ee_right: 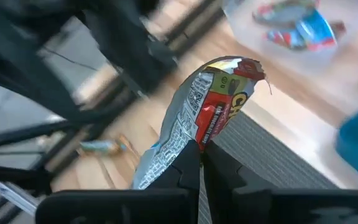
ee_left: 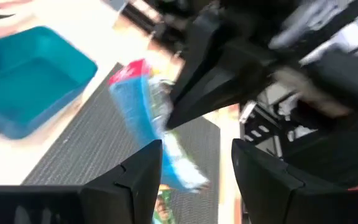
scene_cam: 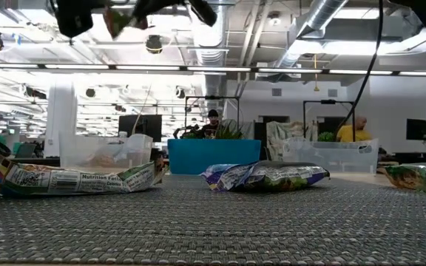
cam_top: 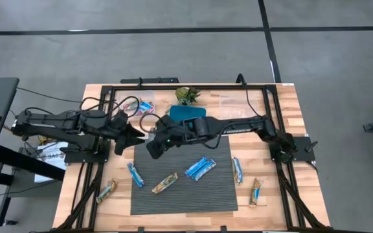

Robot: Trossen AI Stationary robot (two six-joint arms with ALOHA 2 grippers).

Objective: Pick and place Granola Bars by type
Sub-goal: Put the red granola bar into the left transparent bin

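Note:
My right gripper (ee_right: 201,152) reaches across the mat to its far left corner (cam_top: 153,149) and is shut on a granola bar (ee_right: 213,102) with a blue, red and silver wrapper. The same bar (ee_left: 143,112) shows in the left wrist view and, high up, the bar (scene_cam: 118,20) shows in the low view. My left gripper (ee_left: 194,171) is open and faces the right gripper (cam_top: 158,137) closely, and the bar's lower end (ee_left: 182,174) lies beside one of its fingers. Several more bars lie flat on the mat: a blue one (cam_top: 135,175), a tan one (cam_top: 164,183) and a blue pair (cam_top: 200,168). My right gripper pinches the bar's lower part (ee_right: 194,140) between its two fingers. The rest of the wrapper stands out beyond the fingertips, and the bar is lifted clear of the mat. My left gripper: I cannot tell whether its finger (ee_left: 138,171) touches the bar's end.
A blue square dish (cam_top: 188,114) and a small green plant (cam_top: 187,95) stand at the mat's far edge. A clear bin with bars (cam_top: 138,105) sits far left. More bars lie on the wood beside the mat (cam_top: 106,191), (cam_top: 237,171), (cam_top: 256,191).

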